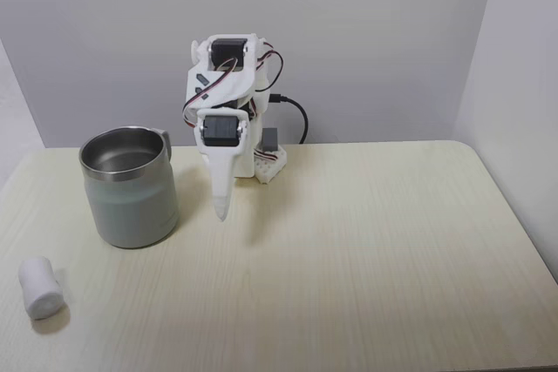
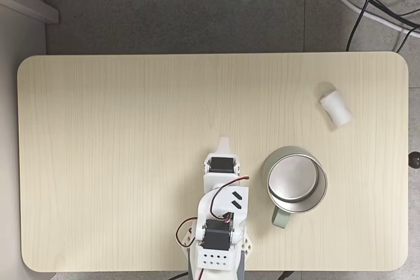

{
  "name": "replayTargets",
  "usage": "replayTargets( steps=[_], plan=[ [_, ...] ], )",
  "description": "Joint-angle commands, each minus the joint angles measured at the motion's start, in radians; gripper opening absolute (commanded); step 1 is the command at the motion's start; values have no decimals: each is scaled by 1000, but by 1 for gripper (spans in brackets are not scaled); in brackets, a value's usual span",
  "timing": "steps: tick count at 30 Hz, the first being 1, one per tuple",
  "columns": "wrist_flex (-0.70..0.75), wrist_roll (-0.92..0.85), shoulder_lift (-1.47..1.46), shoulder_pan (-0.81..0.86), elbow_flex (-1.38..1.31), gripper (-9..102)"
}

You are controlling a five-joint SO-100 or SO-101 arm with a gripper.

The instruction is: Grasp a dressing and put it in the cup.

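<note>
1. Dressing: one small white soft roll, lying on its side on the table near the front-left corner in the fixed view facing me. In the fixed view from above it lies toward the right edge, tilted diagonally. Nothing touches it.
2. Cup: grey-green mug with a shiny metal rim, standing upright. From above, its inside holds nothing, and its handle points toward my base side. It stands apart from the dressing.
3. My gripper: white fingers pointing down, tips above the table just beside the cup. They look pressed together into one narrow point and hold nothing. From above, my gripper is well apart from the dressing.
4. Table: pale wood-grain top with rounded corners.
5. Black cable: runs behind my base.
</note>
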Motion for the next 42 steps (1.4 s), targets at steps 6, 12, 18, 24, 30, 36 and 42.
replayTargets(
  steps=[6, 12, 18, 24, 30, 36, 42],
  plan=[
    [80, 20, 92, -6, 342, 0],
    [236, 61, 592, 140, 862, 2],
    [324, 120, 874, 365, 1138, 20],
    [400, 149, 1313, 543, 1425, 28],
    [469, 167, 1807, 652, 1747, 30],
    [456, 166, 2095, 693, 1911, 31],
    [454, 150, 2287, 716, 2054, 31]
  ],
)
